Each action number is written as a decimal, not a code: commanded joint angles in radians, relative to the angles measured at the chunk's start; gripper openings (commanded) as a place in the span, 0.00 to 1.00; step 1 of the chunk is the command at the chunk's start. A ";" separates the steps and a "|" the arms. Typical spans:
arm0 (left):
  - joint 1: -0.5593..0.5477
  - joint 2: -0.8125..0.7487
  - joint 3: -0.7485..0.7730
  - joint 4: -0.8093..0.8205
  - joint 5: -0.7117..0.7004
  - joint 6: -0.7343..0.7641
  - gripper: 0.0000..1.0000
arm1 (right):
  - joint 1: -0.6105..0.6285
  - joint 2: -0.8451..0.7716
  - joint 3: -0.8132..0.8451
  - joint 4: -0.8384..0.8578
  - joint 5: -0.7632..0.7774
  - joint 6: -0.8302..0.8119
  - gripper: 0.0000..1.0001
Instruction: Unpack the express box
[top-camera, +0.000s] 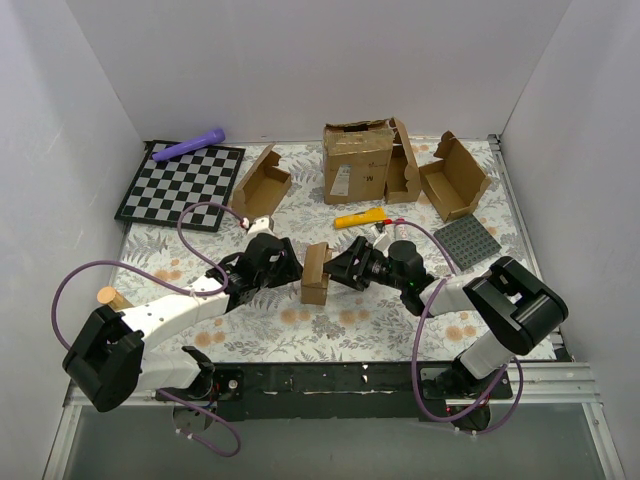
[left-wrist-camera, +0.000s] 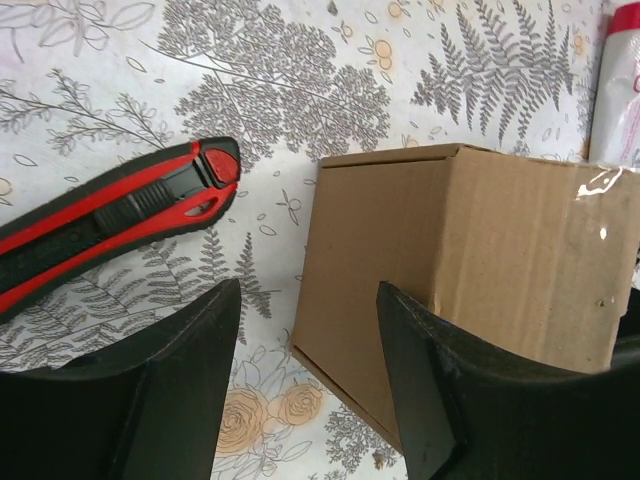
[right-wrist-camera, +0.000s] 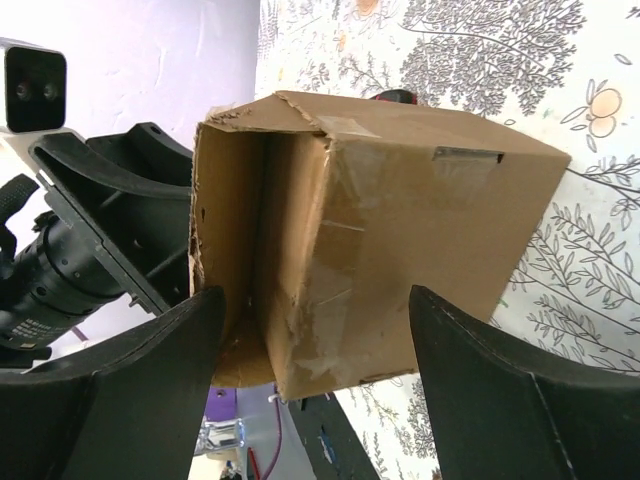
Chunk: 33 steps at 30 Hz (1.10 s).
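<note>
The express box (top-camera: 316, 272), small and plain brown, stands on edge at the table's middle between my two grippers. My left gripper (top-camera: 293, 268) is open at its left side. In the left wrist view (left-wrist-camera: 308, 300) the box's (left-wrist-camera: 470, 250) near corner lies between the spread fingers. My right gripper (top-camera: 334, 268) is open at its right side. In the right wrist view (right-wrist-camera: 315, 300) the fingers straddle the box (right-wrist-camera: 400, 230), whose taped, torn flap stands slightly ajar on the left. I can see partly inside it.
A red-and-black utility knife (left-wrist-camera: 110, 215) lies left of the box. A yellow tool (top-camera: 360, 217), a large labelled carton (top-camera: 357, 160), two open mailer boxes (top-camera: 262, 183) (top-camera: 455, 175), a grey baseplate (top-camera: 466, 241), a chessboard (top-camera: 180, 185) and a purple cylinder (top-camera: 188, 146) lie behind.
</note>
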<state>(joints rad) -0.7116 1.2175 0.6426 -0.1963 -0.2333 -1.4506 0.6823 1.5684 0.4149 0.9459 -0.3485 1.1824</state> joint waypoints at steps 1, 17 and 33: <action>-0.015 -0.023 -0.009 0.032 0.058 0.013 0.56 | 0.008 0.012 0.021 0.077 -0.033 0.003 0.81; -0.015 -0.052 0.046 -0.045 -0.073 0.018 0.71 | 0.010 -0.021 0.005 -0.071 0.011 -0.096 0.72; -0.017 -0.024 0.290 -0.175 -0.034 0.133 0.86 | 0.008 -0.001 0.015 -0.159 0.039 -0.159 0.70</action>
<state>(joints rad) -0.7223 1.1976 0.8364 -0.3088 -0.2955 -1.3689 0.6857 1.5635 0.4198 0.8646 -0.3424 1.0836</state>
